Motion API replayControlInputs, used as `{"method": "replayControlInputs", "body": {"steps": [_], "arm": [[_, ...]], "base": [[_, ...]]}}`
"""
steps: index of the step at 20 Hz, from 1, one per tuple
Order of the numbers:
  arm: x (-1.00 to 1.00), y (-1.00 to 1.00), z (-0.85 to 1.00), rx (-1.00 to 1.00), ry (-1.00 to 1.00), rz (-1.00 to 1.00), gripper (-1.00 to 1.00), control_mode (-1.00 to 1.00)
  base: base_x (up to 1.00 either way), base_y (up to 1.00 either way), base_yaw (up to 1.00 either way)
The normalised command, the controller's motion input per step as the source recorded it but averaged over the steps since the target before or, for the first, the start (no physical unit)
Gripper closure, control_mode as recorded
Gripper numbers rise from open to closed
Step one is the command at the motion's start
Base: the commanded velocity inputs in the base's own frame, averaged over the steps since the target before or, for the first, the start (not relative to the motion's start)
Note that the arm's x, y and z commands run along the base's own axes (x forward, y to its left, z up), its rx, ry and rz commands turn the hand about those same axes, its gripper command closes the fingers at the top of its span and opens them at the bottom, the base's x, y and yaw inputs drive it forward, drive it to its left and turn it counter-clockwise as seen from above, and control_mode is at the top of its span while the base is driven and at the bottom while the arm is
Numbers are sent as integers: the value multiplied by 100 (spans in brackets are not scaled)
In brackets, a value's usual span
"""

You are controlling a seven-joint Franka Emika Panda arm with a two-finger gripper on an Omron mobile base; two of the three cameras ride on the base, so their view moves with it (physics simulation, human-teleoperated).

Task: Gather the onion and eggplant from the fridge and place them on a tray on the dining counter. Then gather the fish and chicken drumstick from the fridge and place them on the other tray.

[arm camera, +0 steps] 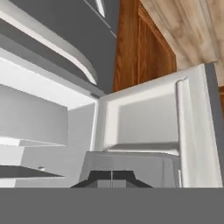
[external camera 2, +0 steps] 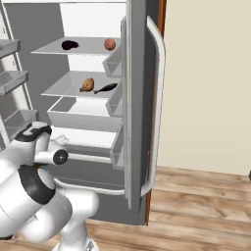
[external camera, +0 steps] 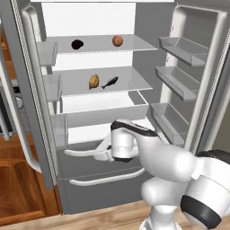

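So the big grey double-door fridge (external camera: 134, 54) is standing wide open, both doors swung out, white inside with pale translucent shelves and a clear drawer lower down. The left door (external camera: 27, 90) has a long curved white handle, and the right door (external camera: 197, 67) shows its stack of grey door bins. In the right base view the right door is seen edge-on with its tall white handle (external camera 2: 158, 98), next to a plain cream wall and a light wood plank floor (external camera 2: 196, 206). The white robot arm with dark joints (external camera: 170, 166) is bent low in front of the fridge's closed bottom freezer drawers, forearm pointing left. Its gripper (arm camera: 112, 177) is pinched fully closed with nothing in it, fingertips touching, looking at the inside of a white door and a brown wooden cabinet panel (arm camera: 140, 48). Now the food: on the top shelf, the dark purple eggplant (external camera: 77, 44) sits to the left and the round orange-brown onion (external camera: 117, 41) well to its right. One shelf down, the golden-brown chicken drumstick (external camera: 94, 81) is just beside the small black fish (external camera: 110, 82), fish on the right. All four are well above the arm.
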Motion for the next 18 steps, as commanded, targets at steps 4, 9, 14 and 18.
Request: {"method": "replayControlInputs", "body": {"steps": [4,9,14,18], "arm": [[0,-39,55,-31,0,0,100,-100],[0,-54,50,-31,9,3,100,-100],[0,-38,36,-33,15,17,100,-100],[0,-9,25,-53,27,16,100,-100]], "base": [[0,0,0],[0,0,0],[0,0,0],[0,0,0]]}}
